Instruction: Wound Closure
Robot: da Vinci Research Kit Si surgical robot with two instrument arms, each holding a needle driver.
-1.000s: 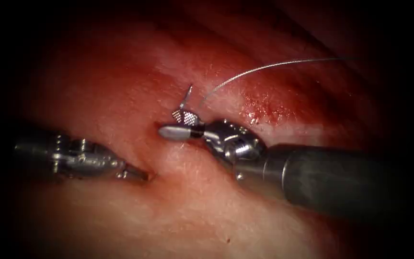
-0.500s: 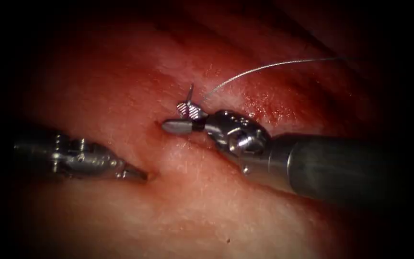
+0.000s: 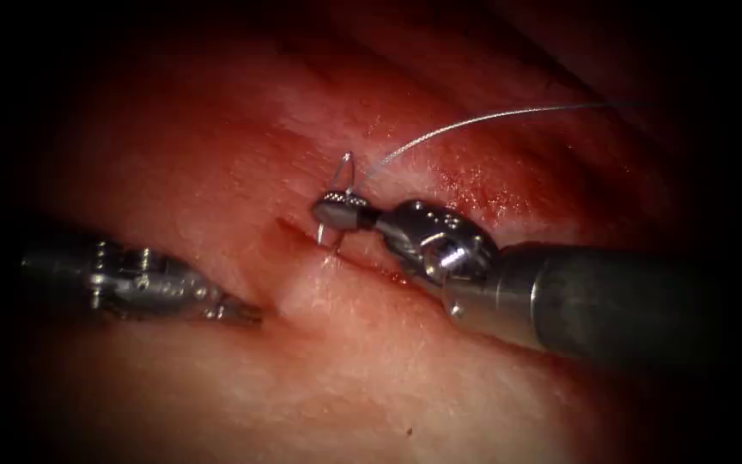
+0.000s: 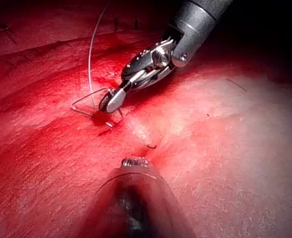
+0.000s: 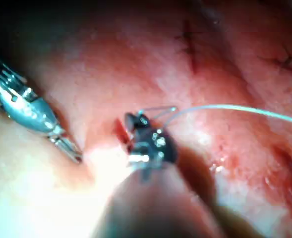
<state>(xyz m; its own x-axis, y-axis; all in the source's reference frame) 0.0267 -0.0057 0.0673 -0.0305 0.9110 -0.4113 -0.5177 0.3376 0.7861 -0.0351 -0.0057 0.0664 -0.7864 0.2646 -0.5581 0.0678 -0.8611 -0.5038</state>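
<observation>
The cut (image 3: 302, 245) runs slantwise across the red-stained tissue (image 3: 371, 361). My right tool (image 3: 337, 211) comes in from the right, its jaws shut on the curved needle (image 3: 346, 168), just right of the cut. The needle's bend rises above the jaws; one end points down to the cut's right edge, and how deep it sits I cannot tell. Thread (image 3: 474, 120) trails from the needle up and to the right. In the left wrist view the needle (image 4: 88, 94) arcs beside the right tool (image 4: 113, 101). My left tool (image 3: 246, 314), jaws shut, touches the tissue left of the cut.
Red fluid (image 3: 474, 185) glistens on the tissue right of the cut. Finished dark stitches (image 5: 190, 47) sit farther off in the right wrist view. The right tool's thick shaft (image 3: 611, 301) lies over the tissue to the right.
The right tool's jaws, open around the needle a second ago, have closed on it and shifted slightly right. The left tool has stayed put.
</observation>
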